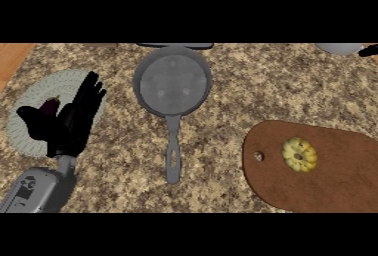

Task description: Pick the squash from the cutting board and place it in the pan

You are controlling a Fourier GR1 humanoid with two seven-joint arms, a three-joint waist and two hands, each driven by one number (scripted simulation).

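Both hands show, the left hand [70, 120] coming in from the lower left of the frame on its grey forearm and standing over a pale round plate [29, 102] at the left, fingers [90, 92] straight and slightly fanned, thumb out to the side, gripping nothing. A small dark purple thing on the plate [49, 105] shows just beside the palm; whether the hand touches it cannot be told. The right hand shows only by its fingertips at the upper right edge. The squash [299, 155], yellow and scalloped, lies untouched on the brown cutting board [332, 185] at the lower right of the frame, well apart from both hands. The pan [172, 80], grey and round, sits at the upper centre with its handle [173, 160] running down toward the lower centre, between plate and board. By this lie of things the task has not begun: the pick is the step in hand. The next move, as I judge it, calls for a hand brought over the board at the lower right, most naturally the right one, lowered onto the squash with fingers curling round its rim, then a lift and a carry up and left to the bowl of the pan.
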